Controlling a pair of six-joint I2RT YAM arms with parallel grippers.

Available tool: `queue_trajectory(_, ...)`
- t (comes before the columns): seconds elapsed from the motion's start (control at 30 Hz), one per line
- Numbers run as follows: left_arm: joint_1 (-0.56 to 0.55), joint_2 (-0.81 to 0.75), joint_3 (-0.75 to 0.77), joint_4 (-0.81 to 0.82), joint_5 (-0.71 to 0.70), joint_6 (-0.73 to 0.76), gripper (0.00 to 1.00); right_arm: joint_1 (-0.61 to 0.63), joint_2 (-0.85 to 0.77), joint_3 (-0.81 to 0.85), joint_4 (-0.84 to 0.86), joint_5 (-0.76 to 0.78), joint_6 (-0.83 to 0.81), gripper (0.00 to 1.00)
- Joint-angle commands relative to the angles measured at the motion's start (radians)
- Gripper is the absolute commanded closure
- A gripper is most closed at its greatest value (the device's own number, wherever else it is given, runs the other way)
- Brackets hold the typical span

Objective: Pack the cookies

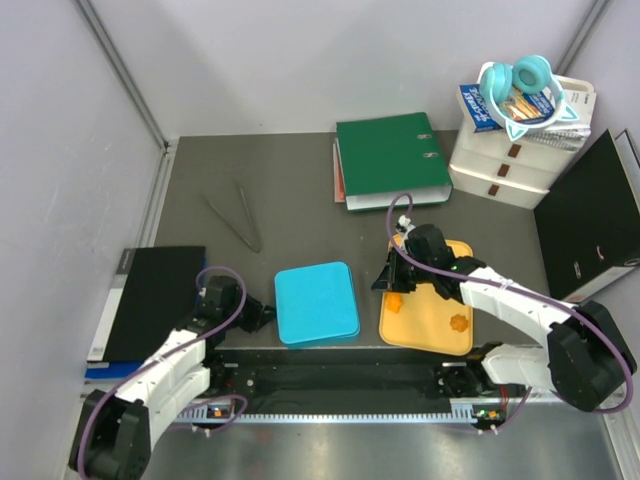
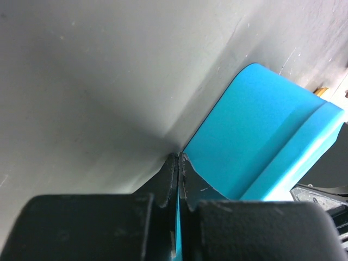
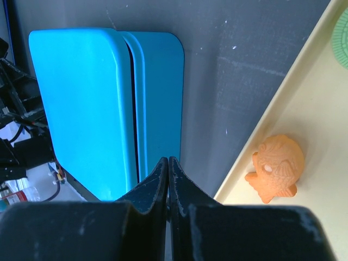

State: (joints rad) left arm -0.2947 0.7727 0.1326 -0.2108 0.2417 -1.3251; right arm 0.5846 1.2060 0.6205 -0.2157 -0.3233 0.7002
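Currently 3 cookies in sight: 2 orange, 1 green, all on the yellow tray (image 1: pixel 425 328). First orange cookie (image 1: pixel 397 300) sits at the tray's 9 o'clock edge. Second orange cookie (image 1: pixel 459 322) is at the tray's 4 o'clock, apart from the first. Green cookie (image 3: pixel 341 30) shows only as a sliver at 2 o'clock in the right wrist view; the arm hides it from above.

1 blue tin (image 1: pixel 317 303) at the tray's 9 o'clock looks closed from above, contents can't tell. A strip of bare table (image 1: pixel 200 180) separates tin and tray.

Right gripper (image 3: pixel 168 163) hangs over that strip, just beside the first orange cookie, fingers pressed tip to tip, nothing between them. Right arm stretches across the tray's 10 o'clock corner.

Left gripper (image 2: pixel 178 159) lies low at the tin's 9 o'clock, tips right at its edge, contact can't tell. It is also pinched closed and empty, and the left arm is folded near its base.

Farther out: 1 pair of tweezers (image 1: pixel 235 220) at the tin's 11 o'clock, 1 green binder (image 1: pixel 390 160) at the tray's 12 o'clock.
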Motion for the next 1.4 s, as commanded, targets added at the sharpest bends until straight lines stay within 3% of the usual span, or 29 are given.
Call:
queue_trajectory(0.0, 0.015, 0.037, 0.044, 0.034, -0.042, 0.046, 1.0, -0.011, 0.004, 0.019, 0.041, -0.003, -0.001, 1.0)
queue_trajectory(0.27, 0.114, 0.152, 0.088, 0.08, -0.004, 0.104, 1.0, -0.011, -0.002, 0.045, 0.003, 0.018, -0.019, 1.0)
queue_trajectory(0.53, 0.267, 0.287, 0.084, 0.324, 0.157, 0.132, 1.0, -0.011, -0.011, 0.028, -0.004, 0.02, -0.025, 1.0)
queue_trajectory(0.9, 0.279, 0.436, 0.081, 0.58, 0.324, 0.095, 1.0, -0.029, -0.002, 0.038, -0.013, 0.017, -0.038, 1.0)
queue_trajectory(1.37, 0.284, 0.459, 0.032, 0.711, 0.349, 0.06, 1.0, -0.029, 0.02, 0.053, -0.016, 0.015, -0.042, 1.0)
